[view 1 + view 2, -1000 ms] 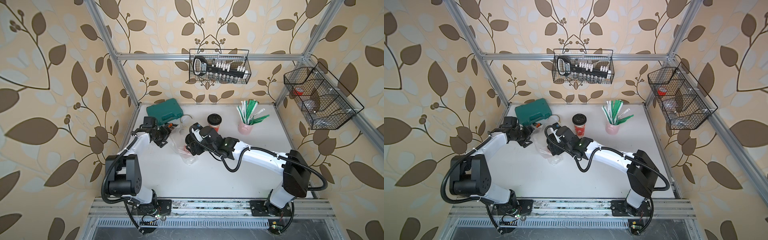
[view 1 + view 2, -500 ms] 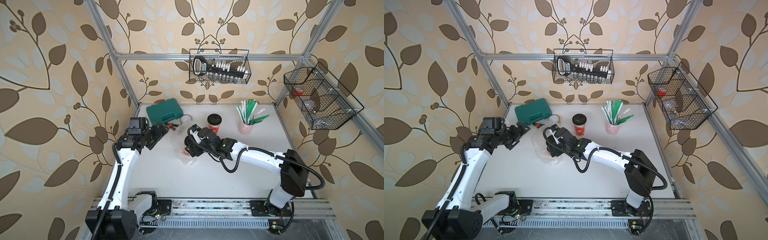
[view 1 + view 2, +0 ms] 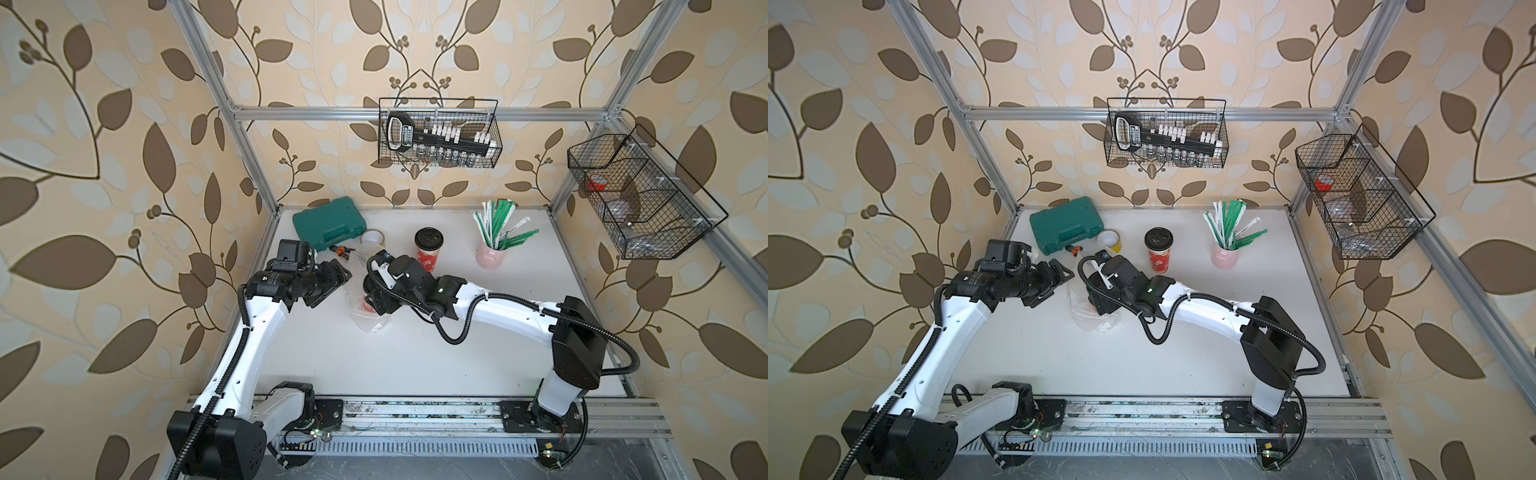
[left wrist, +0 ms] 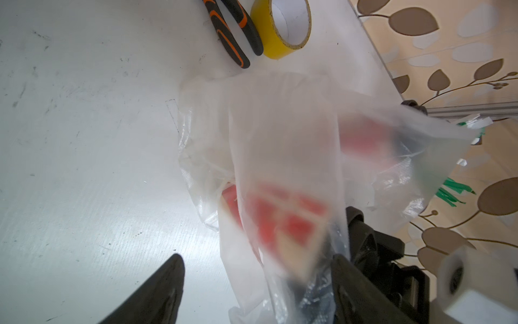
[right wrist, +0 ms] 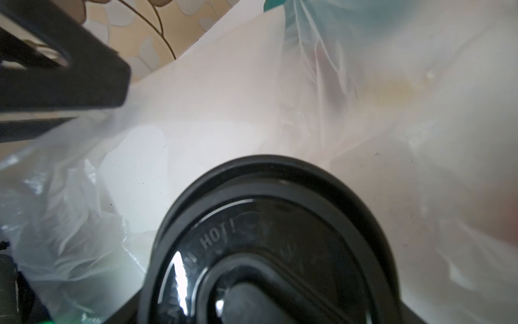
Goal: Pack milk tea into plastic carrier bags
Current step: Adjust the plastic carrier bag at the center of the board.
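One milk tea cup (image 3: 428, 249) (image 3: 1158, 249), red with a black lid, stands upright behind the arms. The second milk tea cup (image 4: 283, 221) sits inside the clear plastic carrier bag (image 3: 368, 322) (image 3: 1096, 322) (image 4: 280, 140). My right gripper (image 3: 376, 297) (image 3: 1100, 299) reaches into the bag from above and is shut on that cup. Its black lid (image 5: 269, 238) fills the right wrist view, with bag film (image 5: 280, 98) around it. My left gripper (image 3: 343, 274) (image 3: 1065, 274) (image 4: 258, 280) is open at the bag's left edge, with loose film hanging between its fingers (image 4: 157, 291).
At the back left lie a green tool case (image 3: 328, 224), a yellow tape roll (image 3: 372, 238) (image 4: 283, 25) and orange-black pliers (image 4: 232, 30). A pink cup of straws (image 3: 492, 253) stands at the back right. Wire baskets (image 3: 438, 137) (image 3: 636, 199) hang on the walls.
My left arm has swung its elbow out toward the front, and its gripper has edged right to the bag's edge. The right gripper with the cup has barely shifted.
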You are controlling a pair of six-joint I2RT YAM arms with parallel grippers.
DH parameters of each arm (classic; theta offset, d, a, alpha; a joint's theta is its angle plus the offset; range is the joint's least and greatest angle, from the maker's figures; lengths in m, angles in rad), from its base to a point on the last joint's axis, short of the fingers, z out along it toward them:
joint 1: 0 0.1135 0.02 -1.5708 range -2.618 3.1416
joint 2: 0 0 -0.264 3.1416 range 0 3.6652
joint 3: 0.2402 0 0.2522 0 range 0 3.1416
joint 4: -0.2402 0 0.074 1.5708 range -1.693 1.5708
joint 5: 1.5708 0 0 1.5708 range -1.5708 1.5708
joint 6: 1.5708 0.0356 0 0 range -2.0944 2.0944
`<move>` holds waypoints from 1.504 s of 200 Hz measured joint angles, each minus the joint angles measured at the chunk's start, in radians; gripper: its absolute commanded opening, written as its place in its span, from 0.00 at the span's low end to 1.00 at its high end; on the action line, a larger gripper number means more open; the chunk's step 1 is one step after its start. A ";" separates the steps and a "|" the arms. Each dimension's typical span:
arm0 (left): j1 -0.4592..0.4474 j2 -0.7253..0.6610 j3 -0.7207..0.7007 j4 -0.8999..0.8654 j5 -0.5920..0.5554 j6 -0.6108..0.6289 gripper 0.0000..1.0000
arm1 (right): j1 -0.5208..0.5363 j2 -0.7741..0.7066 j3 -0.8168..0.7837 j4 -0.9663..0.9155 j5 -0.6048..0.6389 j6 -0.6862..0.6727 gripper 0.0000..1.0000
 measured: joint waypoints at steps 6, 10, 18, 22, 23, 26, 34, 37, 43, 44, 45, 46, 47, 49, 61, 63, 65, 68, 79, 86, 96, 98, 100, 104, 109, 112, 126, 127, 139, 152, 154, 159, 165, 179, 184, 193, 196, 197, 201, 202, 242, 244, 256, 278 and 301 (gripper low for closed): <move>-0.010 0.007 0.000 0.000 0.000 0.002 0.45 | 0.000 0.002 0.004 0.000 0.000 -0.002 0.70; -0.017 0.013 0.001 0.000 0.000 0.011 0.41 | 0.001 0.002 0.006 -0.001 0.000 -0.003 0.70; -0.029 0.024 0.002 0.000 0.002 0.011 0.33 | 0.001 0.005 0.013 -0.002 0.000 -0.005 0.70; -0.033 0.030 0.003 0.000 0.007 0.025 0.28 | 0.001 0.006 0.017 -0.002 0.001 -0.006 0.70; -0.034 0.031 0.003 0.000 0.007 0.024 0.27 | 0.001 0.006 0.017 -0.002 0.001 -0.006 0.70; -0.038 0.036 0.003 0.000 0.011 0.016 0.22 | 0.001 0.007 0.019 -0.003 0.001 -0.006 0.70; -0.041 0.046 0.008 -0.001 0.021 0.025 0.09 | 0.001 0.008 0.026 -0.005 0.004 -0.008 0.70; -0.043 0.050 0.010 -0.002 0.019 0.026 0.06 | 0.001 0.008 0.027 -0.005 0.003 -0.009 0.70; -0.043 0.057 0.019 -0.004 0.025 0.032 0.00 | 0.001 0.008 0.031 -0.006 0.004 -0.010 0.70; -0.043 0.058 0.021 -0.004 0.025 0.030 0.00 | 0.001 0.008 0.032 -0.006 0.005 -0.010 0.70; -0.043 0.060 0.024 -0.004 0.026 0.024 0.00 | 0.001 0.008 0.032 -0.006 0.005 -0.010 0.70; -0.043 0.060 0.025 -0.004 0.026 0.023 0.00 | 0.001 0.008 0.032 -0.006 0.005 -0.010 0.70; -0.043 0.061 0.028 -0.005 0.027 0.029 0.00 | 0.001 0.008 0.034 -0.006 0.005 -0.010 0.70; -0.043 0.063 0.032 -0.007 0.027 0.038 0.00 | 0.001 0.008 0.035 -0.006 0.005 -0.011 0.70; -0.043 0.073 0.064 -0.011 0.029 0.038 0.00 | 0.001 0.008 0.042 -0.006 0.006 -0.013 0.70; -0.043 0.074 0.069 -0.011 0.029 0.038 0.00 | 0.001 0.008 0.042 -0.006 0.006 -0.014 0.70; -0.043 0.076 0.075 -0.011 0.029 0.039 0.00 | 0.001 0.008 0.043 -0.006 0.006 -0.014 0.70; -0.043 0.077 0.085 -0.011 0.029 0.039 0.00 | 0.001 0.008 0.044 -0.005 0.007 -0.014 0.70; -0.043 0.082 0.116 -0.011 0.030 0.042 0.00 | 0.001 0.008 0.045 -0.003 0.008 -0.017 0.70; -0.043 0.086 0.137 -0.012 0.035 0.042 0.00 | 0.001 0.008 0.045 -0.003 0.008 -0.018 0.70; -0.043 0.097 0.170 -0.014 0.045 0.042 0.00 | 0.001 0.008 0.045 -0.004 0.010 -0.021 0.70; -0.043 0.100 0.177 -0.013 0.047 0.042 0.00 | 0.001 0.008 0.045 -0.003 0.011 -0.021 0.70; -0.043 0.103 0.184 -0.014 0.048 0.042 0.00 | 0.001 0.008 0.046 -0.004 0.011 -0.021 0.71; -0.043 0.108 0.196 -0.014 0.051 0.042 0.00 | 0.001 0.008 0.047 -0.005 0.011 -0.022 0.71; -0.043 0.116 0.212 -0.012 0.057 0.042 0.00 | 0.001 0.008 0.050 -0.005 0.012 -0.024 0.71; -0.043 0.121 0.220 -0.011 0.062 0.041 0.00 | 0.001 0.008 0.053 -0.005 0.012 -0.024 0.71; -0.043 0.145 0.261 -0.005 0.090 0.035 0.00 | 0.000 0.008 0.068 -0.003 0.011 -0.025 0.71; -0.043 0.148 0.264 -0.004 0.094 0.034 0.00 | 0.000 0.008 0.070 -0.003 0.011 -0.025 0.71; -0.043 0.163 0.285 0.015 0.120 0.023 0.00 | -0.003 0.008 0.084 0.004 0.002 -0.025 0.71; -0.043 0.170 0.298 0.034 0.145 0.012 0.00 | -0.010 0.008 0.093 0.019 -0.011 -0.024 0.71; -0.043 0.170 0.299 0.038 0.150 0.009 0.00 | -0.011 0.008 0.094 0.021 -0.013 -0.024 0.71; -0.043 0.170 0.300 0.048 0.158 0.003 0.00 | -0.016 0.008 0.096 0.027 -0.019 -0.023 0.71; -0.043 0.170 0.303 0.054 0.169 -0.004 0.00 | -0.022 0.008 0.096 0.036 -0.026 -0.021 0.71; -0.043 0.169 0.306 0.079 0.192 -0.021 0.00 | -0.040 0.008 0.096 0.053 -0.046 -0.008 0.71; -0.043 0.169 0.306 0.087 0.200 -0.028 0.00 | -0.048 0.008 0.096 0.060 -0.055 -0.002 0.71; -0.043 0.169 0.306 0.101 0.209 -0.035 0.00 | -0.064 0.006 0.095 0.076 -0.071 0.011 0.71; -0.043 0.169 0.306 0.104 0.210 -0.036 0.00 | -0.071 0.006 0.092 0.084 -0.076 0.016 0.71; -0.043 0.169 0.306 0.106 0.211 -0.037 0.00 | -0.072 0.005 0.092 0.085 -0.077 0.018 0.71; -0.043 0.169 0.306 0.109 0.211 -0.038 0.00 | -0.079 0.002 0.088 0.096 -0.084 0.024 0.71; -0.043 0.168 0.306 0.110 0.211 -0.038 0.00 | -0.081 0.001 0.086 0.100 -0.085 0.027 0.71; -0.043 0.162 0.285 0.155 0.229 -0.061 0.00 | -0.113 -0.087 -0.007 0.196 -0.125 0.095 0.70; -0.043 0.162 0.284 0.156 0.230 -0.062 0.00 | -0.112 -0.092 -0.011 0.201 -0.126 0.099 0.70; -0.043 0.162 0.277 0.169 0.235 -0.075 0.00 | -0.111 -0.114 -0.035 0.241 -0.135 0.119 0.70; -0.043 0.160 0.273 0.187 0.238 -0.094 0.00 | -0.111 -0.123 -0.060 0.301 -0.142 0.153 0.70; -0.043 0.151 0.267 0.216 0.247 -0.122 0.00 | -0.114 -0.116 -0.089 0.349 -0.156 0.193 0.70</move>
